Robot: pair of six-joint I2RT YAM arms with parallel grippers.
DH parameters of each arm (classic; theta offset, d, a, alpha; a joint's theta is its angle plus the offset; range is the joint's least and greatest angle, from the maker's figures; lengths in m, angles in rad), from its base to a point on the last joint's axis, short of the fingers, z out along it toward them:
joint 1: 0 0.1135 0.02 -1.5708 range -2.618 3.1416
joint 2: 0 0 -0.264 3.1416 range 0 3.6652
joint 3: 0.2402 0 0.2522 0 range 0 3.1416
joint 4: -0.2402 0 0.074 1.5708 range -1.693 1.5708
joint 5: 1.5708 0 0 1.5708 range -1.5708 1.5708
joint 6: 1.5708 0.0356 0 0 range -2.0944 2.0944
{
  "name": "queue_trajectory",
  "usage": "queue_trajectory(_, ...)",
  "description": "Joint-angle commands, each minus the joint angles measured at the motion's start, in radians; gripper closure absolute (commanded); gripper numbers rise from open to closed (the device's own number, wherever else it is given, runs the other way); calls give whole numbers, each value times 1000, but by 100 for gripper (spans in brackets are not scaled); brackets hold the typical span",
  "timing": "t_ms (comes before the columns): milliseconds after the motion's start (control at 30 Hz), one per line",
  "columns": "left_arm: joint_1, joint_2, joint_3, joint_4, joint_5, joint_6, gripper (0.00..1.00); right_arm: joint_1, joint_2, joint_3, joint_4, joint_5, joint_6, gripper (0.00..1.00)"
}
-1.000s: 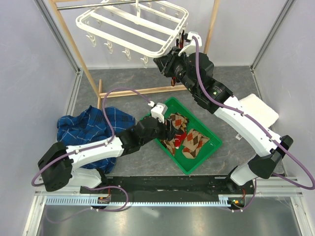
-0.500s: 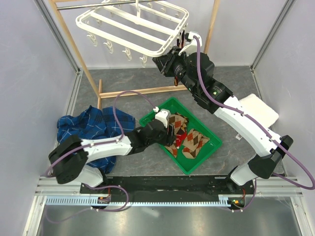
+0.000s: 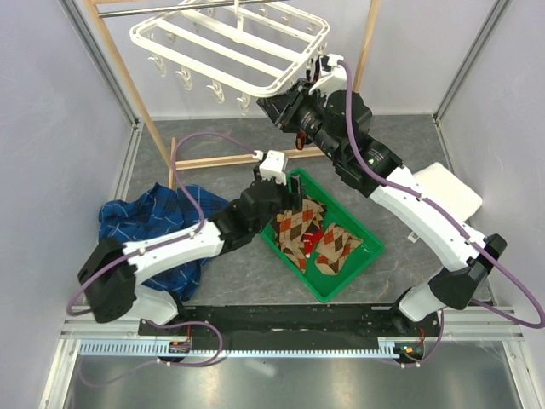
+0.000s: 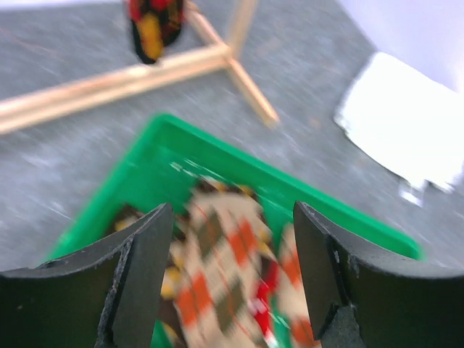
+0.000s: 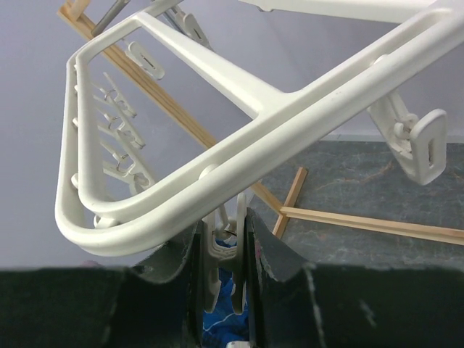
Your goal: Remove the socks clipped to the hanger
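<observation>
Left hand (image 4: 232, 217): fingers wide apart, holding nothing, over the green tray (image 4: 196, 141).
Socks (image 3: 319, 239): brown-and-tan argyle, heaped in that tray.
Room: grey worktop (image 4: 65, 152) between tray rim and wooden rack (image 4: 109, 83).
Hanging sock (image 4: 154, 25): black-red-yellow; plain only in the left wrist view.
Right hand (image 5: 221, 246): pinched on 1 clip (image 5: 214, 255) beneath the white hanger's (image 5: 304, 101) near rail, at the near right corner.

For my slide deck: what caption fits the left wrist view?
Open left gripper hovering over argyle socks lying in the green tray.
</observation>
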Motion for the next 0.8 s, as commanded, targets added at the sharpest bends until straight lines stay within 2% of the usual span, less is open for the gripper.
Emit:
queue_trajectory(0,35,133,130,148,-152,144,26,0,10,44,45,-41,37,96)
queue_trajectory(67,63,182,175,179,-133,161,26,1,11,47,45,-47,40,96)
queue_trajectory(200,117,235,121,458,16,211,25,0,7,24,74,-67,77,96)
queue_trajectory(267,147,263,109,593,39,215,24,1,-1,2,94,-68,91,96)
queue_trajectory(600,229,459,259,687,297,179,20,1,8,-13,133,-91,126,95)
queue_trajectory(767,236,535,336,678,309,179,20,0,24,10,133,-102,129,95)
